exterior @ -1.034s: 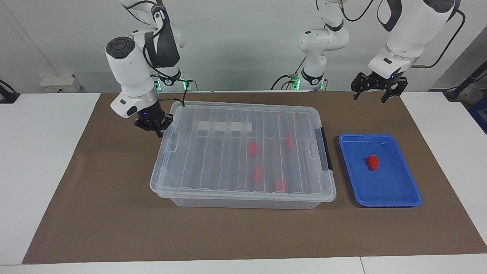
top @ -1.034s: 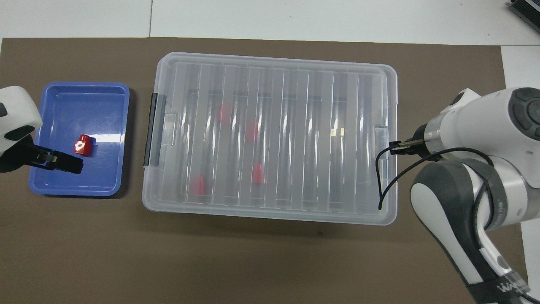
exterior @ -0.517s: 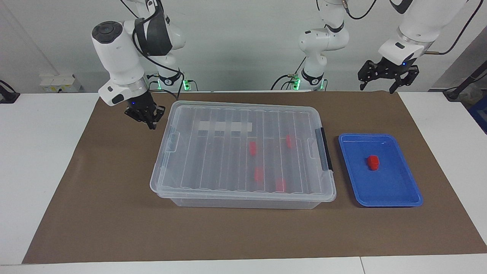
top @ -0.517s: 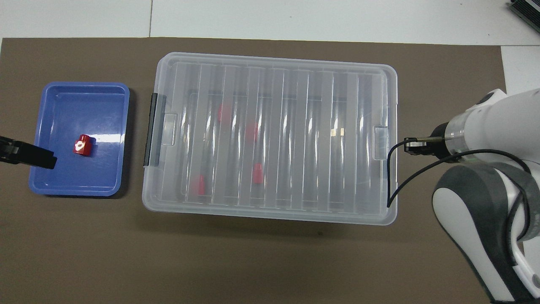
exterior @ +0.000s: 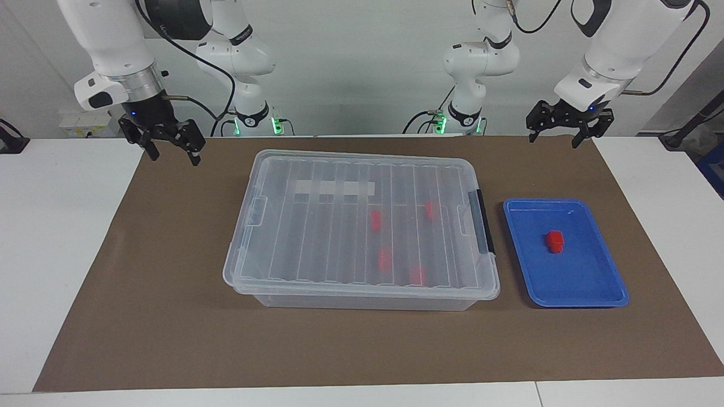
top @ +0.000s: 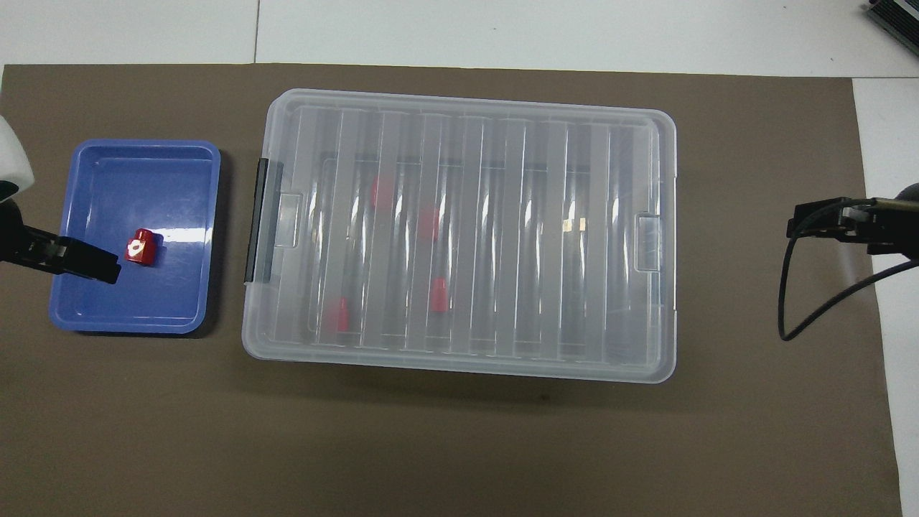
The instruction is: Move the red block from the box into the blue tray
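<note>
Red block (exterior: 554,241) in blue tray (exterior: 588,294); four more blurred under lidded box (exterior: 362,223). Left gripper (exterior: 569,131), right gripper (exterior: 169,148) spread, empty, aloft.

The blue tray (exterior: 588,285) is bright blue; the red block (exterior: 554,241) in it bright red; the box (exterior: 317,226) is clear with a ribbed lid, a black latch handle (exterior: 484,221), a whitish tape strip (exterior: 335,187); the mat (exterior: 169,316) plain brown.

We see a red block (top: 141,248) lying in the blue tray (top: 100,316), just beside the box (top: 459,233) toward the left arm's end. Four more red blocks (top: 439,295) show through the box's shut lid. The left gripper (top: 86,263) overlaps the tray's edge away from the box.
</note>
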{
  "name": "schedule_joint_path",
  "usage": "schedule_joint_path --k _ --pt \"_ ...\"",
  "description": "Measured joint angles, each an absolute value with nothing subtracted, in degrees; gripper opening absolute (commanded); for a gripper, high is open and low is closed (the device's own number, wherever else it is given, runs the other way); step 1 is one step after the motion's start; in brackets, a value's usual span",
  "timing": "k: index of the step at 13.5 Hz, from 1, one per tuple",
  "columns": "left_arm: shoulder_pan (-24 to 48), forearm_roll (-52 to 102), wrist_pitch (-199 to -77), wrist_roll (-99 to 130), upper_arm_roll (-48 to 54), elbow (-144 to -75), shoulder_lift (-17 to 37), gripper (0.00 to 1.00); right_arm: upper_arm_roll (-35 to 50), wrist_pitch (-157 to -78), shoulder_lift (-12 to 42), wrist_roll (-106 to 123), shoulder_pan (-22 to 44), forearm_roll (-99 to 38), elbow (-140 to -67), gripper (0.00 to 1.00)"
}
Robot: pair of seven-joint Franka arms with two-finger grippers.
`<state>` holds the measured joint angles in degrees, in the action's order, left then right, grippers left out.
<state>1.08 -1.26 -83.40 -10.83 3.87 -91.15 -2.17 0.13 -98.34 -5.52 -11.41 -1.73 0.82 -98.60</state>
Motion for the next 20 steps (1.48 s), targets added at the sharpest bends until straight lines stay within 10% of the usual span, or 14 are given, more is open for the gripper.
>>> schedule_joint_path --k 20 --pt "0.32 -1.29 -87.09 -10.82 4.28 -92.91 -0.72 1.00 1.18 -87.76 -1.02 -11.08 -2.57 1.11 -90.85 1.00"
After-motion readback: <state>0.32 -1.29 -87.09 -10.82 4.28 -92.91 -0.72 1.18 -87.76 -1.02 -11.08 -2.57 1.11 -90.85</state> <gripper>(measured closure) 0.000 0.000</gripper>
